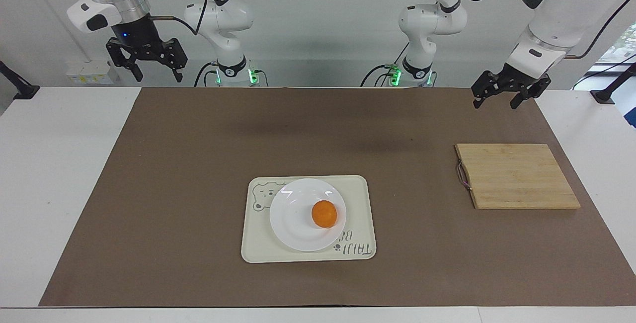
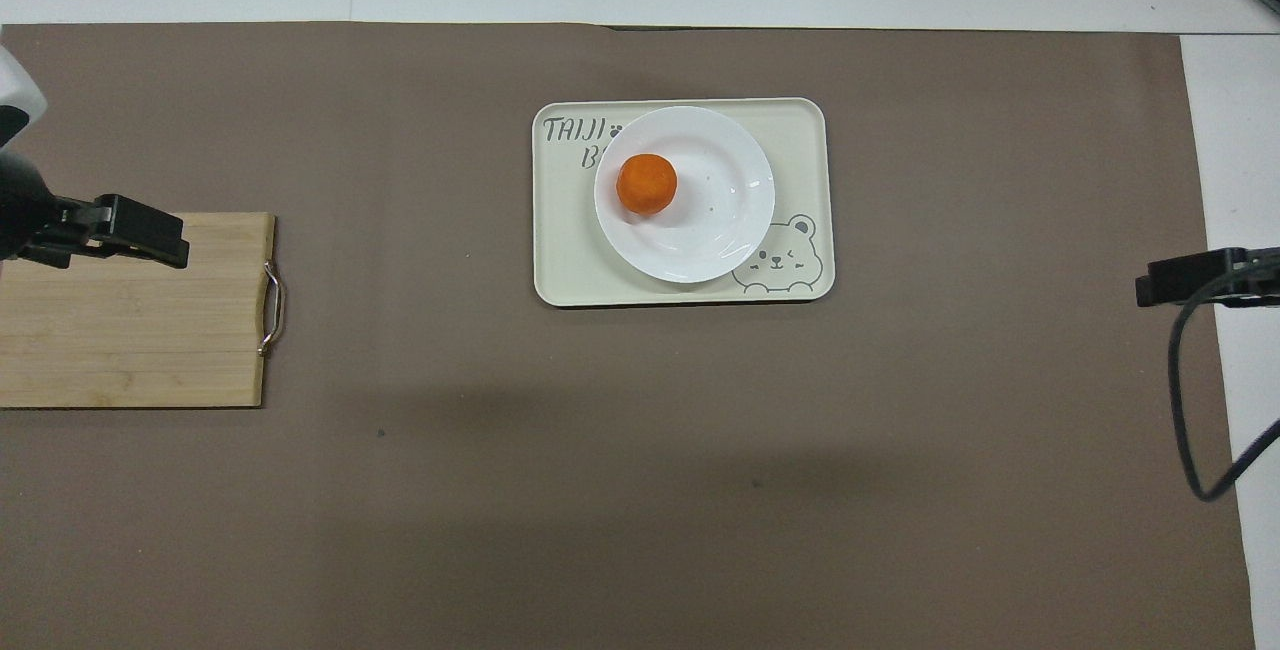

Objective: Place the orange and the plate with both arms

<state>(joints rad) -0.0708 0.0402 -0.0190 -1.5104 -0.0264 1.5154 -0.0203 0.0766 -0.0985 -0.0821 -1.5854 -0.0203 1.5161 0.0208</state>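
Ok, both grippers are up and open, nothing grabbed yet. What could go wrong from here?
The orange sits loose and off-centre on the plate; lifting the plate first could roll it off. The plate rests on the tray with its shallow rim low, so a pinch may slip or drag the tray. The right gripper and left gripper could crowd each other there.

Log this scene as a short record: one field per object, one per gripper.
orange: small round bright-orange fruit, lying on the plate
plate: round glossy white dish, on the tray
tray: rectangular cream tray with bear drawing, mid-mat
board: bamboo cutting board, toward the left arm's end
left gripper, open, raised, empty
right gripper, open, raised, empty
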